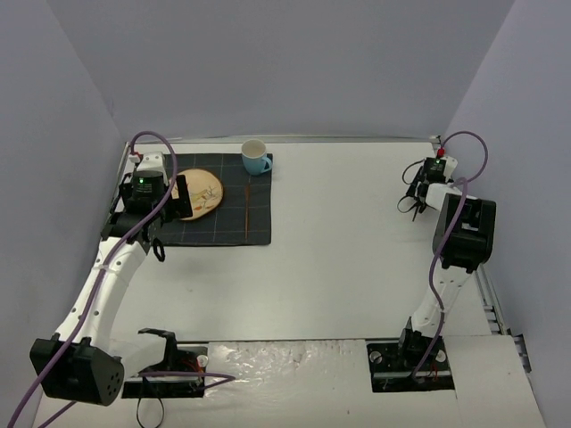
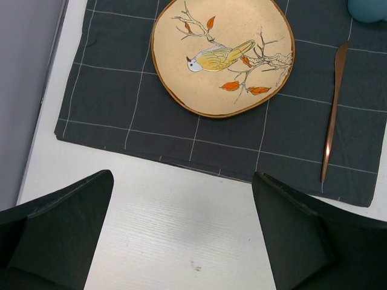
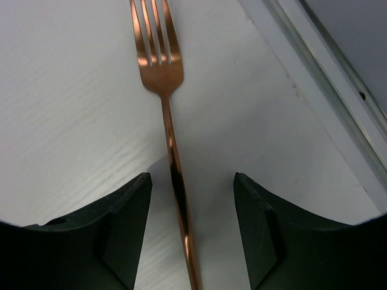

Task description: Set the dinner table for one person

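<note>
The dinner table (image 1: 339, 259) is a wide white top with a metal rim. At its far left a dark grid placemat (image 2: 109, 103) carries a bird-painted plate (image 2: 224, 54), a copper knife (image 2: 332, 115) to its right and a blue cup (image 1: 255, 158). My left gripper (image 2: 182, 178) hovers open over bare table just in front of the mat, holding nothing. Near the far right edge lies a copper fork (image 3: 158, 66). My right gripper (image 3: 191, 178) straddles its handle, the fingers apart with a gap on each side.
The table's metal rim (image 3: 326, 90) runs close to the right of the fork. Grey walls enclose the table on three sides. The arm bases sit at the near edge.
</note>
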You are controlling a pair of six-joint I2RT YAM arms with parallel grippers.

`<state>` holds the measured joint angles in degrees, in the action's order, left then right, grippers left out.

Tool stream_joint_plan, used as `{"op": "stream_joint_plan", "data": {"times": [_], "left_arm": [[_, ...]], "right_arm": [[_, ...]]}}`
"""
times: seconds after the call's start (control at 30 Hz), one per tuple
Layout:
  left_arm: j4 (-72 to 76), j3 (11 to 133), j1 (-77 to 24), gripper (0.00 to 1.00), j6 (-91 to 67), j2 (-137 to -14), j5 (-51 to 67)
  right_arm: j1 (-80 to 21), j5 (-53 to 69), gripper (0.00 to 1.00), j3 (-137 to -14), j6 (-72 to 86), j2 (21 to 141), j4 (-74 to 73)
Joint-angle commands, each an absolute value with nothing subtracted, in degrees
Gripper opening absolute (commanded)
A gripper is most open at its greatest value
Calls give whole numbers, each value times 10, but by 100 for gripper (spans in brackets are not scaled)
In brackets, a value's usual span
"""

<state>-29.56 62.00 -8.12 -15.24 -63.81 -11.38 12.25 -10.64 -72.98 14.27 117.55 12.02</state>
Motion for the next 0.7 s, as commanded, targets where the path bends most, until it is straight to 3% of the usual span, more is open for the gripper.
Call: {"op": "stream_joint_plan", "data": {"times": [0.0, 0.23, 0.4, 0.57, 0.67], "left_arm": [[-271, 637, -77, 97, -155, -645, -115], [-273, 639, -77, 97, -154, -650, -118], [-275, 639, -77, 97, -154, -650, -118], [-274, 640, -77, 97, -155, -646, -114], [-274, 642, -77, 97, -156, -641, -111]], "right_arm": [[130, -87, 52, -794, 111, 1206, 132], [131, -82, 42, -853, 100, 1249, 116], [130, -69, 26, -865, 98, 1256, 105], [118, -72, 0, -840, 99, 1218, 100], [83, -80, 0, -799, 112, 1179, 100]]}}
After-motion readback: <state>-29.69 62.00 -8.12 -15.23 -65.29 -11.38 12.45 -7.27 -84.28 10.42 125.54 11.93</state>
